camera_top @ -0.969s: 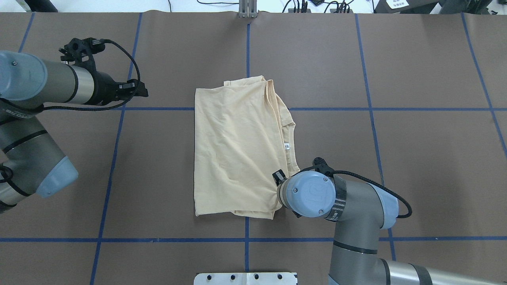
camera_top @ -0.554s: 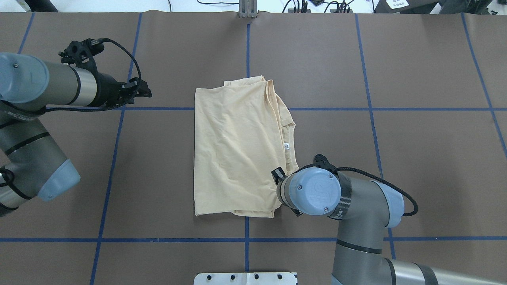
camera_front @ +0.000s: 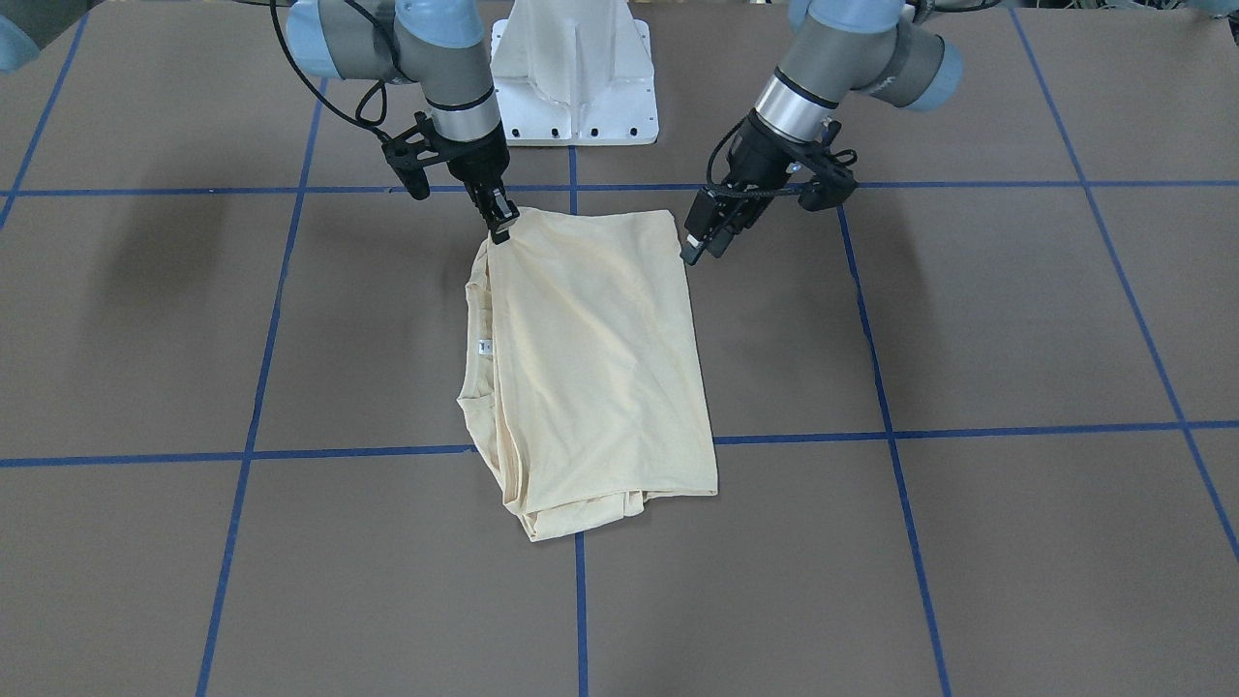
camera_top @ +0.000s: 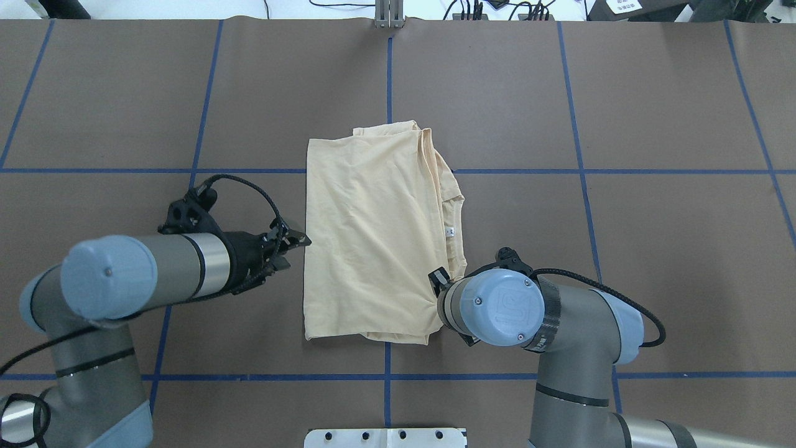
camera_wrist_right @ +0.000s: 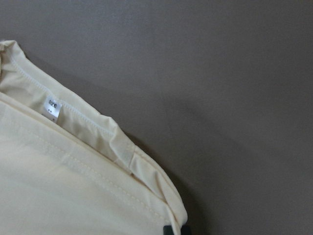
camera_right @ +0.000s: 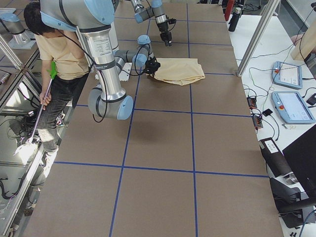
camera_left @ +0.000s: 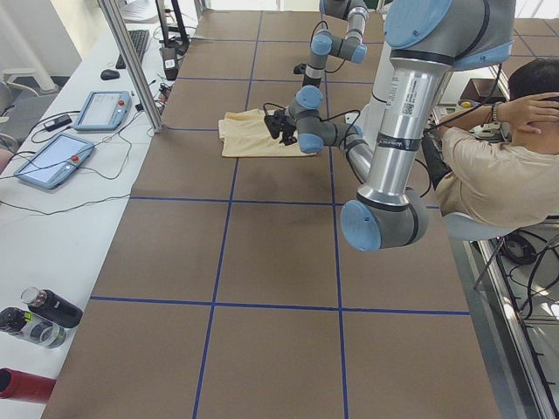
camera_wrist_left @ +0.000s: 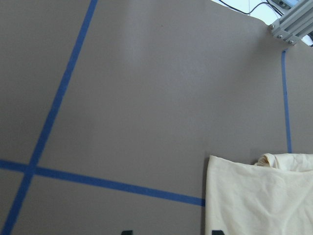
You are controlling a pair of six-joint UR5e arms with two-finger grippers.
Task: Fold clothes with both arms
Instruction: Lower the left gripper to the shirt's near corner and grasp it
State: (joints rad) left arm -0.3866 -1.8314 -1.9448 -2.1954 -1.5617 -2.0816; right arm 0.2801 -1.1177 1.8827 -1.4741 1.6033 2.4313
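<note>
One brown table [camera_top: 559,249] marked with blue tape lines holds a folded cream T-shirt [camera_top: 367,236] at its centre. The right arm [camera_top: 578,323] reaches the shirt's near right corner, where the right gripper [camera_front: 498,227] pinches the fabric. The left gripper [camera_top: 295,247] hovers just beside the shirt's left edge, jaws spread wide. A small white label [camera_top: 451,230] shows at the neck.

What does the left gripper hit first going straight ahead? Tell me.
Probably the T-shirt: the left gripper points at its side edge, though the gripper's height is unclear.
</note>
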